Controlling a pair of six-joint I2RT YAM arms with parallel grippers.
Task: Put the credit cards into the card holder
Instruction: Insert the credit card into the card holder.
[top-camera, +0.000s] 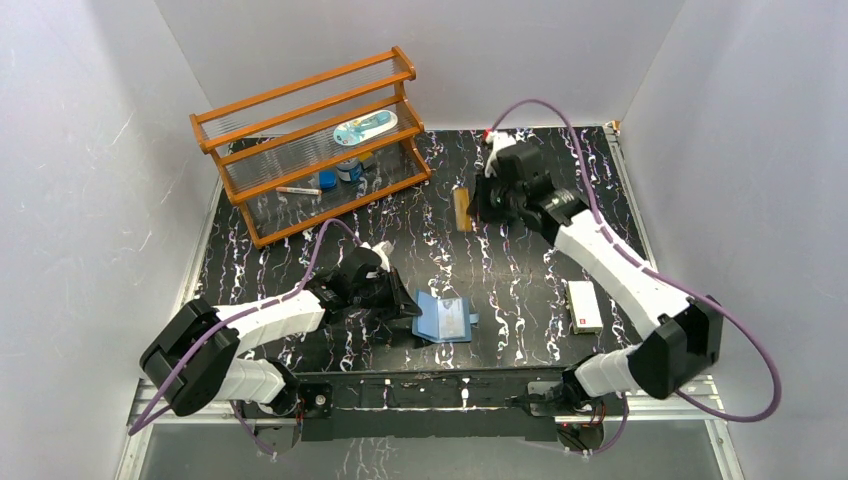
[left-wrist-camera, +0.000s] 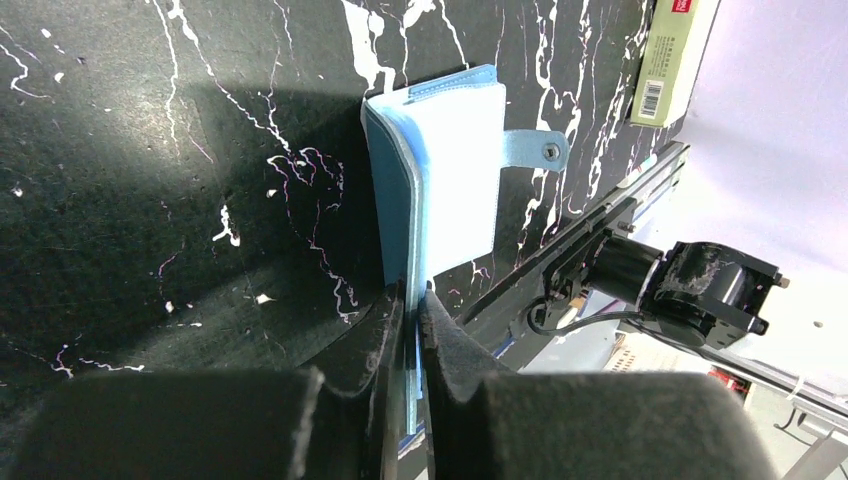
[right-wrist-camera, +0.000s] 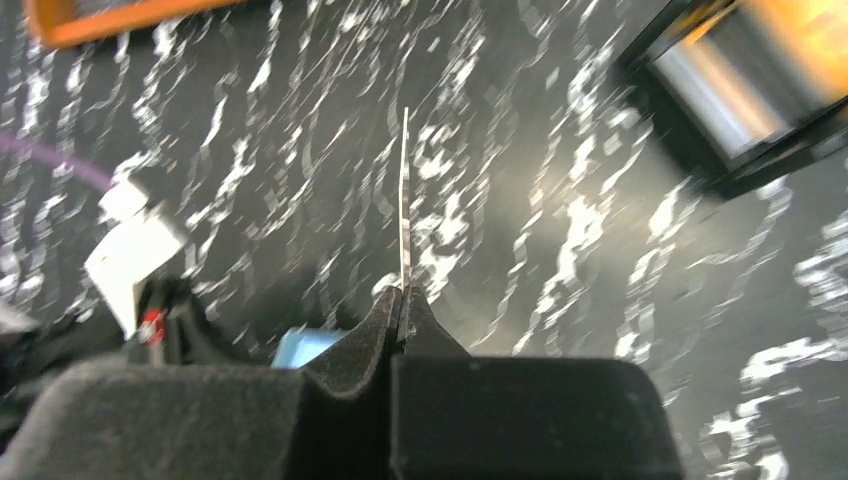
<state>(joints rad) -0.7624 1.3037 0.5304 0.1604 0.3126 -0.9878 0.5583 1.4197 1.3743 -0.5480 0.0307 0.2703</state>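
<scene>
Top external view takes in the black, white-veined marbled table (top-camera: 520, 270); at its far left stands an orange wooden rack (top-camera: 310, 140) with clear shelves, well apart from the work; the left gripper (left-wrist-camera: 410, 296) is pinched tight on one edge of the small blue folding card holder (left-wrist-camera: 455, 170), which sits near the table's front edge, lighter inside showing, probably pinned so a slot is open to reach; a pale rectangular box (top-camera: 583, 306) lies beside the right arm; the right gripper (right-wrist-camera: 403, 296), over the far middle, is clamped on a thin orange-gold plastic credit card (top-camera: 462, 210), edge-on to its wrist camera, apparently ready for sliding in.
</scene>
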